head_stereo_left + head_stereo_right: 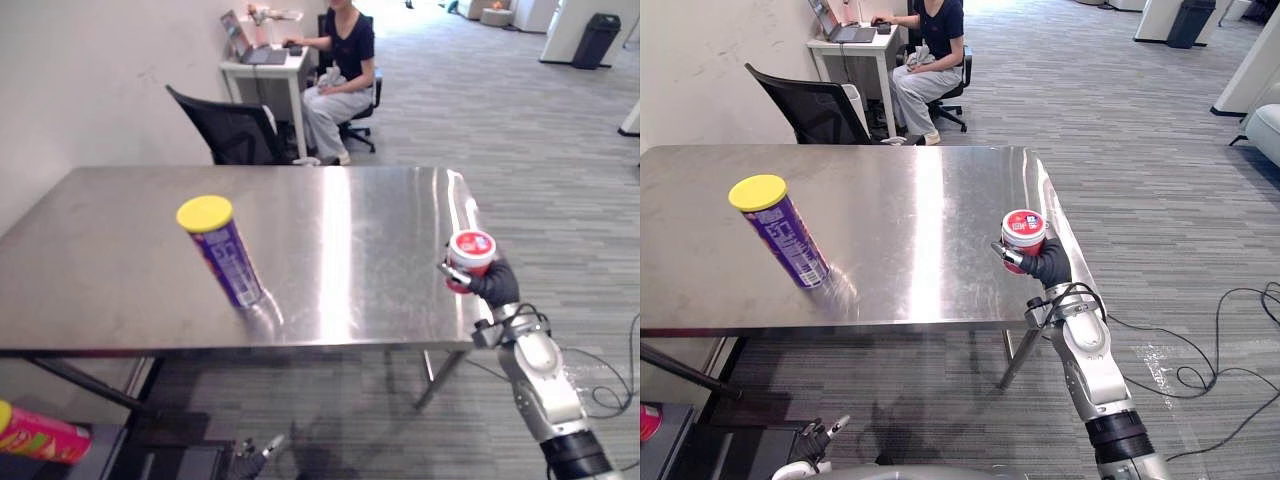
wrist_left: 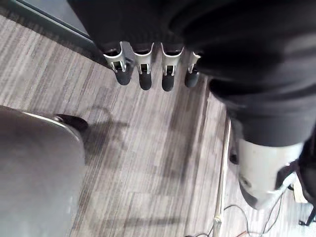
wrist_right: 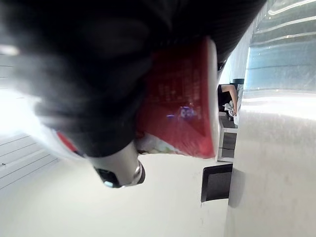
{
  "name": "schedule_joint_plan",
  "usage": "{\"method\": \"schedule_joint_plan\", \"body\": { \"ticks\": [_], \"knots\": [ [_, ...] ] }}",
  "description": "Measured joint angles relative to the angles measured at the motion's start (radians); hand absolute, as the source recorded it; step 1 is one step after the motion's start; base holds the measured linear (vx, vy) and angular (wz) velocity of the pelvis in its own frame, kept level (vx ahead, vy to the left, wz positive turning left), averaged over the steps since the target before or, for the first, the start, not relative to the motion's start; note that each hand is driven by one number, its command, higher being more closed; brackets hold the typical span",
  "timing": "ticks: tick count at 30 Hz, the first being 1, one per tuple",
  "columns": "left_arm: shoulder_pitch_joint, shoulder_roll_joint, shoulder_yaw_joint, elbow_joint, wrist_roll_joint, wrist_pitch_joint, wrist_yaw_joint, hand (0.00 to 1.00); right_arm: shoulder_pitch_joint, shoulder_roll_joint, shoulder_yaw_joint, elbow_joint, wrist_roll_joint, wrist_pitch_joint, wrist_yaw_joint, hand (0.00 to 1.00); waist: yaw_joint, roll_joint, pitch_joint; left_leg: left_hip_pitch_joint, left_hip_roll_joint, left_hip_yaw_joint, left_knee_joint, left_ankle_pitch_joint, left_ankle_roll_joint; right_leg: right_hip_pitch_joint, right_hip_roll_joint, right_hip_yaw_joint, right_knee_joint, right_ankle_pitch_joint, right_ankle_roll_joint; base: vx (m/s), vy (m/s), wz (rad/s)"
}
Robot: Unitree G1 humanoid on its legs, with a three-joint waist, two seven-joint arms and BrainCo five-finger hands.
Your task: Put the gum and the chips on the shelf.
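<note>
A red gum tub (image 1: 472, 250) with a white lid is held just above the right edge of the steel table (image 1: 380, 240). My right hand (image 1: 495, 285) is shut on it from below and behind; the right wrist view shows the tub's red side (image 3: 182, 98) against the palm. The chips can (image 1: 225, 255), purple with a yellow lid, stands on the table's front left part, apart from both hands. My left hand (image 2: 144, 74) hangs low beside the table over the carpet, fingers straight and holding nothing.
A pink can (image 1: 40, 435) stands on a dark low surface at the lower left, below the table. Behind the table stand a black chair (image 1: 230, 130) and a small desk (image 1: 265, 65) where a person (image 1: 340, 70) sits. Grey carpet stretches to the right.
</note>
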State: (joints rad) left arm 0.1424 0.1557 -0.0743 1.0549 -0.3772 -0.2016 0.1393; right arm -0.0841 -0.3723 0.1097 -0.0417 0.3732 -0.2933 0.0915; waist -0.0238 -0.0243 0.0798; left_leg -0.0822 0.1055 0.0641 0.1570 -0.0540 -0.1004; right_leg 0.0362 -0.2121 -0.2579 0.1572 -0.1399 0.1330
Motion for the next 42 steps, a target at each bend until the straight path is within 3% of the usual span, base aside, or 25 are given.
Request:
{"method": "schedule_joint_plan", "body": {
  "ticks": [4, 10, 14, 15, 16, 17, 18, 19, 20, 21, 22, 23, 24, 26, 29, 32, 36, 38, 42],
  "knots": [
    [0.004, 0.001, 0.004, 0.0, -0.01, 0.0, -0.016, 0.0, 0.012, -0.001, -0.037, -0.004, 0.0, -0.002, 0.0, 1.0, 0.003, 0.027, 0.019, -0.028, 0.008, -0.048, 0.004, 0.0, -0.007, -0.016, 0.016, -0.019, 0.02, -0.011, -0.004, -0.12, -0.039, 0.17],
    [0.03, 0.004, 0.023, 0.011, -0.045, 0.007, -0.041, 0.0, 0.041, -0.001, -0.043, -0.07, 0.003, -0.004, 0.008, 1.0, 0.014, 0.035, 0.044, -0.058, 0.021, -0.109, 0.014, 0.024, -0.016, -0.018, 0.037, -0.054, 0.046, -0.022, -0.024, 0.0, -0.048, 0.18],
    [0.049, -0.01, 0.043, 0.009, -0.043, 0.002, -0.056, 0.0, 0.002, 0.005, -0.014, -0.06, 0.022, -0.004, 0.019, 1.0, 0.062, 0.042, 0.083, -0.083, 0.036, -0.131, 0.04, 0.049, -0.009, -0.022, 0.05, -0.099, 0.104, -0.064, -0.046, 0.01, -0.084, 0.36],
    [0.058, -0.011, 0.046, 0.008, -0.042, 0.001, -0.057, 0.0, -0.005, 0.014, -0.012, -0.06, 0.022, -0.004, 0.022, 1.0, 0.066, 0.044, 0.083, -0.097, 0.036, -0.124, 0.046, 0.061, 0.009, -0.029, 0.048, -0.113, 0.121, -0.079, -0.06, -0.05, -0.064, 0.63],
    [0.065, -0.012, 0.047, 0.006, -0.043, -0.001, -0.059, 0.0, -0.011, 0.029, -0.014, -0.059, 0.022, -0.007, 0.021, 1.0, 0.062, 0.047, 0.086, -0.123, 0.028, -0.094, 0.048, 0.094, 0.062, -0.038, 0.046, -0.132, 0.138, -0.1, -0.08, -0.08, -0.09, 1.22],
    [0.068, -0.014, 0.054, 0.005, -0.042, -0.003, -0.067, 0.0, -0.009, 0.034, -0.023, -0.058, 0.019, -0.015, 0.014, 1.0, 0.044, 0.04, 0.083, -0.127, 0.02, 0.007, -0.032, 0.137, 0.206, -0.051, 0.023, -0.168, 0.137, -0.107, -0.122, -0.08, -0.066, 1.34],
    [0.067, -0.023, 0.061, 0.004, -0.042, -0.003, -0.069, 0.0, -0.009, 0.028, -0.033, -0.059, 0.018, -0.019, 0.012, 1.0, 0.043, 0.041, 0.087, -0.138, 0.034, 0.086, 0.01, 0.091, 0.219, -0.055, 0.012, -0.213, 0.143, -0.1, -0.122, -0.14, -0.051, 1.42],
    [0.06, -0.03, 0.065, 0.006, -0.041, 0.001, -0.07, 0.0, -0.006, 0.035, -0.056, -0.058, 0.018, -0.022, 0.006, 1.0, 0.044, 0.05, 0.089, -0.186, 0.075, 0.18, 0.164, 0.028, 0.233, -0.065, -0.009, -0.262, 0.176, -0.105, -0.115, -0.11, -0.015, 1.09],
    [0.077, -0.035, 0.07, 0.007, -0.04, 0.002, -0.069, 0.0, 0.002, 0.037, -0.084, -0.057, 0.019, -0.023, -0.004, 1.0, 0.059, 0.057, 0.086, -0.214, 0.145, 0.29, 0.413, -0.043, 0.273, -0.068, -0.05, -0.338, 0.239, -0.124, -0.116, -0.1, -0.072, 1.14],
    [0.1, -0.048, 0.067, -0.002, -0.04, 0.002, -0.068, 0.0, 0.004, 0.027, -0.098, -0.059, 0.018, -0.031, -0.004, 1.0, 0.059, 0.083, 0.077, -0.214, 0.158, 0.349, 0.431, -0.024, 0.271, -0.068, -0.05, -0.37, 0.287, -0.144, -0.105, -0.05, -0.089, 1.07],
    [0.111, -0.048, 0.067, -0.004, -0.04, 0.0, -0.068, 0.0, 0.014, 0.024, -0.11, -0.06, 0.019, -0.043, -0.005, 1.0, 0.05, 0.072, 0.073, -0.205, 0.126, 0.367, 0.39, -0.011, 0.291, -0.074, -0.06, -0.361, 0.29, -0.177, -0.1, -0.1, -0.121, 1.53],
    [0.116, -0.039, 0.073, -0.008, -0.041, -0.006, -0.069, 0.0, 0.035, 0.006, -0.139, -0.06, 0.02, -0.056, -0.008, 1.0, 0.02, 0.043, 0.062, -0.154, 0.026, 0.3, 0.175, 0.074, 0.223, -0.078, -0.067, -0.337, 0.238, -0.165, -0.136, -0.14, -0.067, 2.0],
    [0.116, -0.034, 0.083, 0.005, -0.041, -0.004, -0.068, 0.0, 0.05, -0.009, -0.166, -0.055, 0.02, -0.066, -0.01, 1.0, 0.012, 0.034, 0.062, -0.123, 0.011, 0.318, 0.131, 0.071, 0.212, -0.052, -0.084, -0.418, 0.195, -0.123, -0.119, -0.14, -0.064, 1.81],
    [0.145, -0.044, 0.093, 0.018, -0.042, 0.0, -0.069, 0.0, 0.056, -0.003, -0.183, -0.046, 0.02, -0.068, -0.018, 1.0, 0.035, 0.028, 0.063, -0.071, 0.077, 0.407, 0.27, -0.007, 0.177, -0.044, -0.114, -0.461, 0.203, -0.117, -0.122, -0.12, -0.036, 0.96],
    [0.18, -0.057, 0.115, 0.021, -0.042, -0.008, -0.069, 0.0, 0.059, -0.004, -0.184, -0.042, 0.021, -0.082, -0.019, 1.0, 0.035, 0.031, 0.052, 0.029, 0.121, 0.416, 0.229, 0.015, 0.136, -0.043, -0.15, -0.531, 0.192, -0.09, -0.104, -0.15, 0.126, 0.84],
    [0.181, -0.067, 0.12, 0.044, -0.043, -0.016, -0.069, 0.0, 0.054, 0.005, -0.179, -0.023, 0.02, -0.08, -0.03, 1.0, 0.028, 0.043, 0.03, 0.05, 0.07, 0.426, 0.034, 0.046, 0.08, -0.07, -0.168, -0.597, 0.152, -0.021, -0.093, -0.1, 0.213, 0.68],
    [0.182, -0.05, 0.096, 0.048, -0.038, -0.025, -0.067, 0.0, 0.038, 0.027, -0.183, -0.018, 0.016, -0.078, -0.078, 1.0, 0.025, 0.035, 0.027, 0.079, 0.01, 0.452, -0.135, 0.06, 0.058, -0.068, -0.192, -0.668, 0.151, 0.029, -0.092, -0.06, 0.208, 0.55],
    [0.182, -0.034, 0.058, 0.044, -0.037, -0.03, -0.064, 0.0, 0.018, 0.033, -0.189, 0.004, 0.008, -0.078, -0.093, 1.0, 0.027, 0.03, 0.028, 0.113, -0.034, 0.443, -0.226, 0.064, 0.053, -0.07, -0.229, -0.676, 0.185, 0.043, -0.085, -0.07, 0.223, 0.31],
    [0.181, -0.014, 0.043, 0.033, -0.061, -0.028, -0.058, 0.0, 0.011, 0.039, -0.188, 0.024, -0.014, -0.075, -0.084, 1.0, 0.031, 0.006, 0.032, 0.115, -0.081, 0.427, -0.258, 0.063, 0.062, -0.078, -0.258, -0.656, 0.174, 0.106, -0.096, -0.11, 0.166, 0.09]
  ]
}}
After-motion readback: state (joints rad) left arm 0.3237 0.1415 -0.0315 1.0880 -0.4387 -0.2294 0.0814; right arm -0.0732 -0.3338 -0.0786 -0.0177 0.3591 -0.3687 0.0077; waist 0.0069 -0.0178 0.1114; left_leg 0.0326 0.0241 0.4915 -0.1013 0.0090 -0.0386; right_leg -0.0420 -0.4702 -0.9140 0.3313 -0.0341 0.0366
